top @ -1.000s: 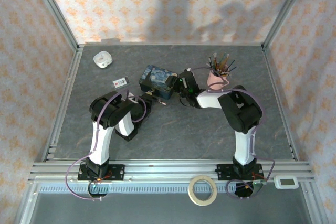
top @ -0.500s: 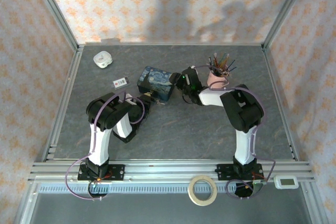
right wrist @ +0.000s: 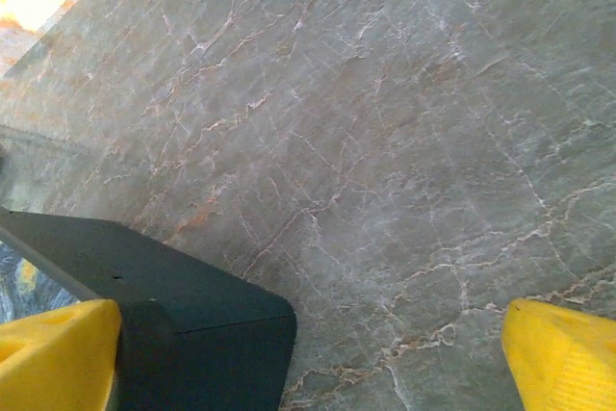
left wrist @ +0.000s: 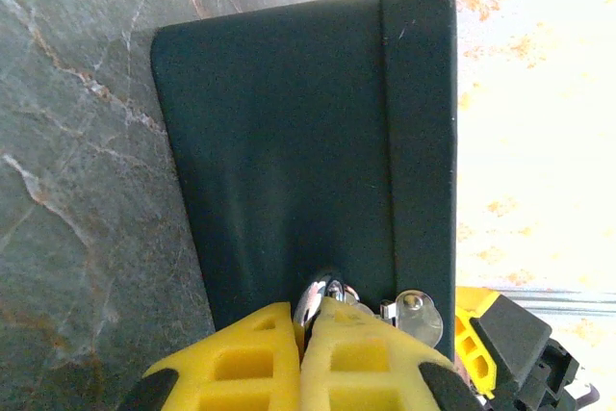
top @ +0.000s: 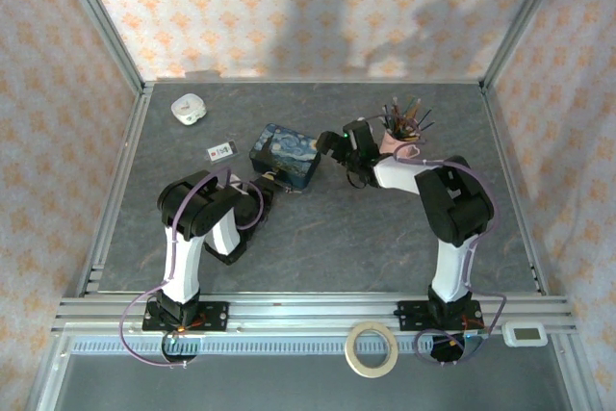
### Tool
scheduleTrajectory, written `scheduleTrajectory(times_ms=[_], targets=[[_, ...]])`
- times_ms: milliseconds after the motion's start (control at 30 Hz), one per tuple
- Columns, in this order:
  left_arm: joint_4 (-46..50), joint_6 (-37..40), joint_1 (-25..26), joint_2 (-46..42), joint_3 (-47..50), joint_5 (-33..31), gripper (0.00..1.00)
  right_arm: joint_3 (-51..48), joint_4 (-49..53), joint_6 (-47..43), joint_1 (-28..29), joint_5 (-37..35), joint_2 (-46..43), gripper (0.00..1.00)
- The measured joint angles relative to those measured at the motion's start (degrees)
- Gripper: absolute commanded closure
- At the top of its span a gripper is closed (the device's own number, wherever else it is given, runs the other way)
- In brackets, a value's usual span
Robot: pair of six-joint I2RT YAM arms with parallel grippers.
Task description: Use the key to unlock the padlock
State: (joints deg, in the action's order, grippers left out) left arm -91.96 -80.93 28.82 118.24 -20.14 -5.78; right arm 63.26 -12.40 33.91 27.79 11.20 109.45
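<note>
Now left pincer [left wrist: 304, 322] clamps the key [left wrist: 316, 294] beside the tin [left wrist: 289, 141], right pincer [right wrist: 308, 353] gapes empty

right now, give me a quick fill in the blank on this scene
1. The right gripper stands ___ beside the tin.
2. The left gripper is ___ on the key, against the tin's dark side.
3. The brushes stand in a ___ cup.
4. The tape roll lies nearer the ___ arm's base.

Missing words: open; shut; pink; right
</note>
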Motion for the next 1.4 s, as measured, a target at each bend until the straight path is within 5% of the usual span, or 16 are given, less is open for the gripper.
scheduleTrajectory(times_ms=[333,467,633,833,1133,1400], targets=[[0.0,0.02,-0.09,0.0,0.17,0.83,1.0,1.62,0.66,-0.55,5.22,2.16,0.72,0.08],[-0.09,0.0,-0.09,0.0,0.44,0.74,1.0,3.76,0.52,0.0,5.99,2.62,3.02,0.21],[-0.2,0.02,-0.04,-0.04,0.74,-0.2,1.0,1.01,-4.39,3.26,6.03,2.75,2.73,0.49],[-0.09,1.05,1.29,-1.01,1.07,-3.76,1.0,-5.64,-11.19,7.56,6.01,2.21,0.15,0.51],[0.11,4.2,3.87,-1.66,1.25,-17.33,1.0,-8.04,-11.04,9.86,3.96,-5.27,-2.27,0.52],[0.17,5.57,3.06,-3.8,0.22,-12.87,1.0,-7.1,-9.92,7.69,2.62,-6.8,-2.27,0.39]])
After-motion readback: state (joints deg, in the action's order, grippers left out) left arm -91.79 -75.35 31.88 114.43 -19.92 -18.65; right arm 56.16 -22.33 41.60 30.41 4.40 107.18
